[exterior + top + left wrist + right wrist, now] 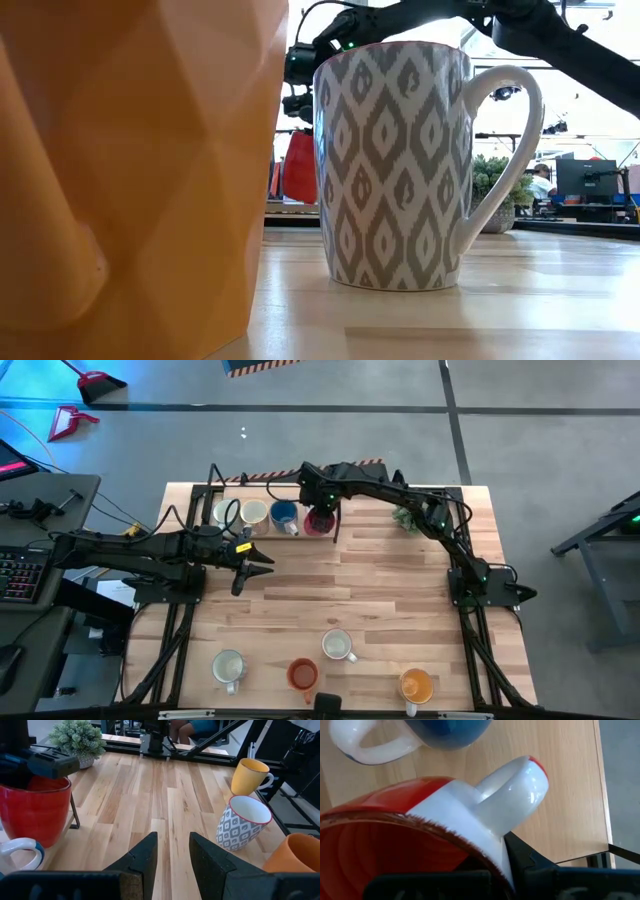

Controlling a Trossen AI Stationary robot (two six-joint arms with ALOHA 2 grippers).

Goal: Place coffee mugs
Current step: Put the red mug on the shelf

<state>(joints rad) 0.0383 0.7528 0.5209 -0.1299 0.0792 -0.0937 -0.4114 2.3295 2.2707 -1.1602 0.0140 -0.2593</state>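
Observation:
A red mug (318, 520) with a white handle stands last in a far-edge row beside a blue mug (284, 516) and two pale mugs (240, 513). My right gripper (320, 508) reaches down onto it and is shut on it. Whether its base rests on the table or hangs just above it I cannot tell. My left gripper (262, 563) hovers open over the table's left middle, pointing toward the right edge, with nothing between its fingers (145, 855). Several more mugs stand along the near edge, among them a grey-patterned one (338, 645). My right gripper holds the red mug by its wall at the rim, right at the root of the white handle (485, 815). It comes steeply from above. One dark finger (527, 862) shows outside the wall below the handle; the mug's wall hides the other. The mug stays upright.
A small green plant (405, 517) sits at the far right, near the right arm. Near the front edge stand a white mug (228, 667), a red-orange mug (302, 675) and a yellow mug (416, 685). Bare wood (360, 590) lies across the table's middle.

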